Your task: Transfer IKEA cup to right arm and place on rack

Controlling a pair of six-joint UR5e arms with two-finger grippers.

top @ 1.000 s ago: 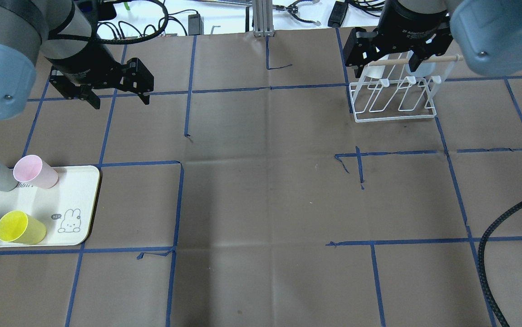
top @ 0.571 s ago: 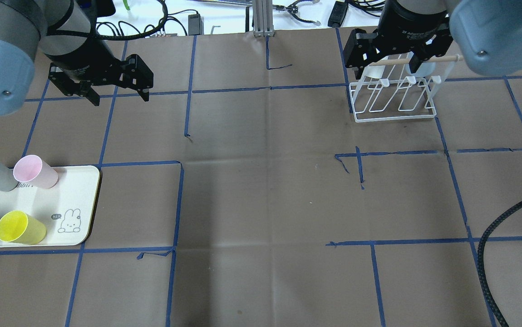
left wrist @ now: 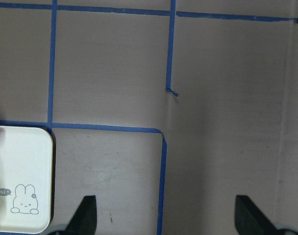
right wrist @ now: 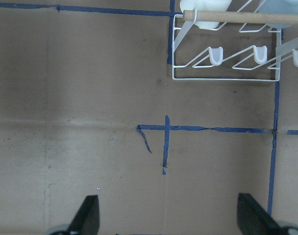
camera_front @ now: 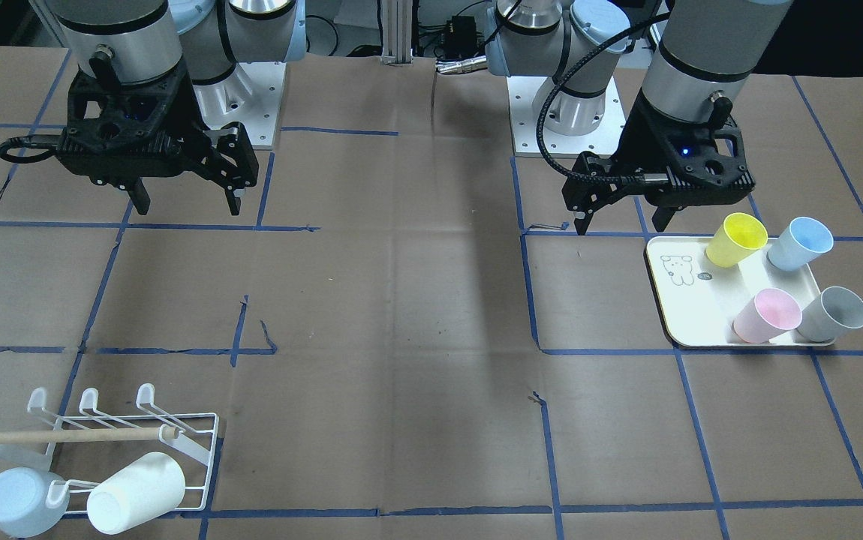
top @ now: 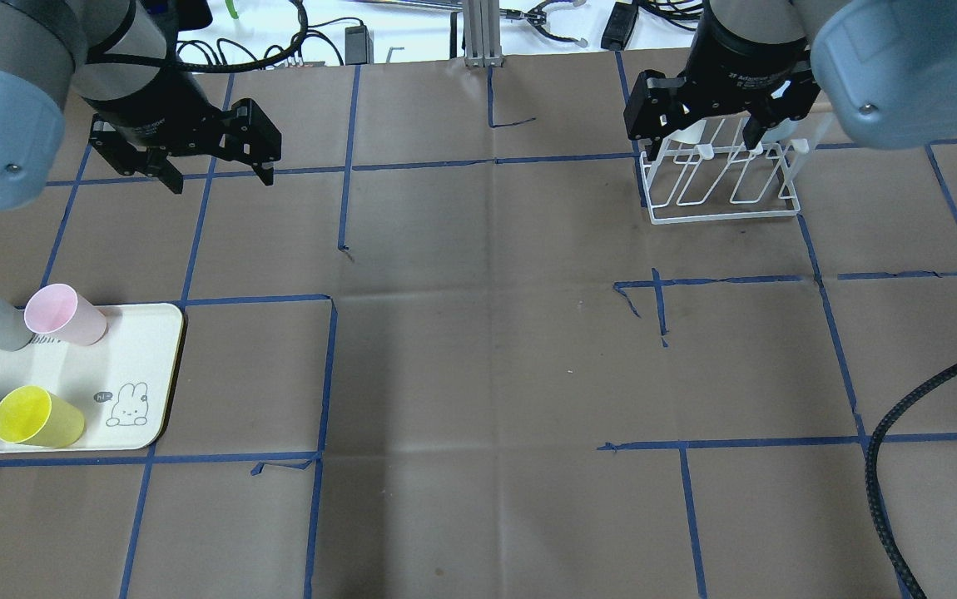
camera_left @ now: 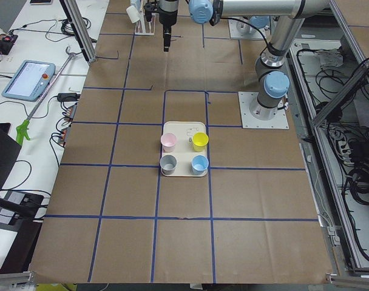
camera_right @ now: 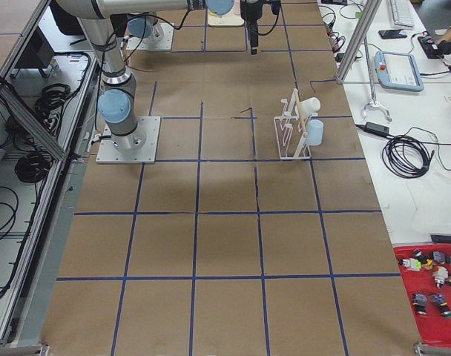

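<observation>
Over the bench, left hand and right hand hang spread.
A bubble on the tray reads "hi"; its four cups lie near the left hand, the rack apart from the right hand.

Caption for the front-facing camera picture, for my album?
Left gripper and right gripper open; yellow cup, blue cup, pink cup, grey cup on bunny tray; white cup, pale-blue cup on wire rack.

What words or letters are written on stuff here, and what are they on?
"hi" in a little speech bubble beside the bunny drawing, on the tray.
"2F Adaptive", followed by letters too blurred to read, on the right gripper.
Another printed word on the tray, partly hidden by the pink cup: cannot be read.
</observation>
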